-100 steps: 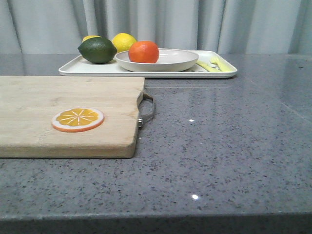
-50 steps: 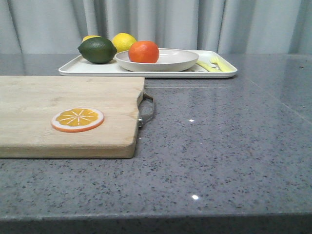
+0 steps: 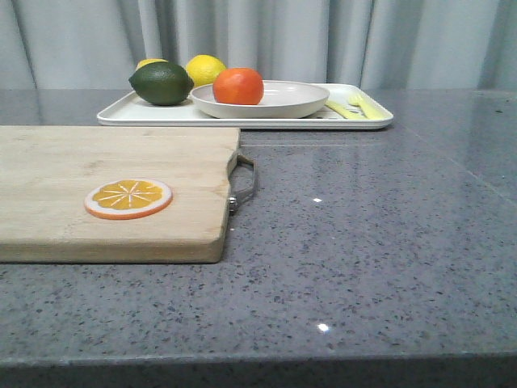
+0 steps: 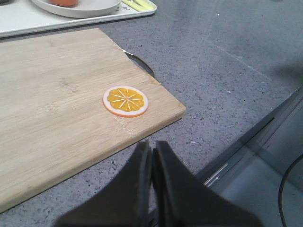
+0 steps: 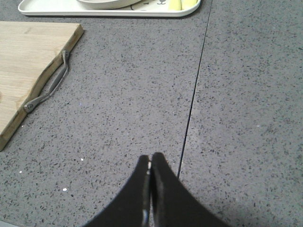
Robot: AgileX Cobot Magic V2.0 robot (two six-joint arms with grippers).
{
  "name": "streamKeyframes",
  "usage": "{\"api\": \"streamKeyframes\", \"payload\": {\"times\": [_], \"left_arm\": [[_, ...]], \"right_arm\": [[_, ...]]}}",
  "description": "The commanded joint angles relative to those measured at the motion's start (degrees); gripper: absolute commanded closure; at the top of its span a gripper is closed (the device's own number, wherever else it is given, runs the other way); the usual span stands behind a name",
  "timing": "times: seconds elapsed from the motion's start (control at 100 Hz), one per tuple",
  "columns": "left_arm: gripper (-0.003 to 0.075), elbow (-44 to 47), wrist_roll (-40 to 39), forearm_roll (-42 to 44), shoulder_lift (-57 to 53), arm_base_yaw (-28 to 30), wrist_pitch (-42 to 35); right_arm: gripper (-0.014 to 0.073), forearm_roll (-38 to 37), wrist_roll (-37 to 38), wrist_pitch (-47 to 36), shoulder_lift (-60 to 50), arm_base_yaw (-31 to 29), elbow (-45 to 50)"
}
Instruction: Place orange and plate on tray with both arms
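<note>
- Orange (image 3: 238,86), whole, round, bright-skinned: sits inside the shallow off-white round plate (image 3: 279,105), toward the plate's left side.
- Plate rests on the flat white rectangular tray (image 3: 242,118) with low rim, at the far side of the grey speckled stone counter (image 3: 363,242).
- Also on the tray: dark green lime (image 3: 161,83) just left of the plate, yellow lemon (image 3: 206,69) behind it, pale yellow cutlery (image 3: 355,106) at the right end.
- Pale wooden cutting board (image 3: 105,190) with a metal handle (image 3: 243,182) fills the near left; its far edge lies close to the tray's front rim, a thin strip of counter between them.
- Flat orange slice disc (image 3: 128,198) lies on the board, near its front edge.
- Open room: the whole right half of the counter, from board handle to right edge, is bare; a seam runs through it in the right wrist view.
- Against the earlier front views: nothing has shifted; tray contents, board and slice sit as before.
- Left gripper (image 4: 151,151): fingers pressed together, holding nothing, above the counter's near edge, just short of the board's corner.
- Right gripper (image 5: 150,163): fingers closed tip to tip, holding nothing, over bare counter beside the seam, well apart from the tray.
</note>
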Motion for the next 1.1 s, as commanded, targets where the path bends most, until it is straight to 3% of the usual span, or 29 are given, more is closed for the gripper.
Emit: {"api": "streamKeyframes", "payload": {"times": [0.0,0.38,0.49,0.78,1.09], "left_arm": [[0.0739,-1.4,-0.2,-1.0,0.4,0.1,-4.4],[0.0739,-1.2,-0.2,-0.3,0.3,0.1,-4.5],[0.0739,0.6,-0.2,2.3,-0.7,1.3,-8.1],[0.0739,8.1,-0.1,2.2,-2.6,12.6,-23.5],[0.0739,16.2,2.0,3.1,-8.4,23.7,-32.7]], "right_arm": [[0.0662,-0.1,-0.6,-3.2,0.1,0.0,-1.4],[0.0662,-0.1,-0.6,-3.2,0.1,0.0,-1.4],[0.0662,-0.1,-0.6,-3.2,0.1,0.0,-1.4],[0.0662,-0.1,-0.6,-3.2,0.1,0.0,-1.4],[0.0662,-0.1,-0.6,-3.2,0.1,0.0,-1.4]]}}
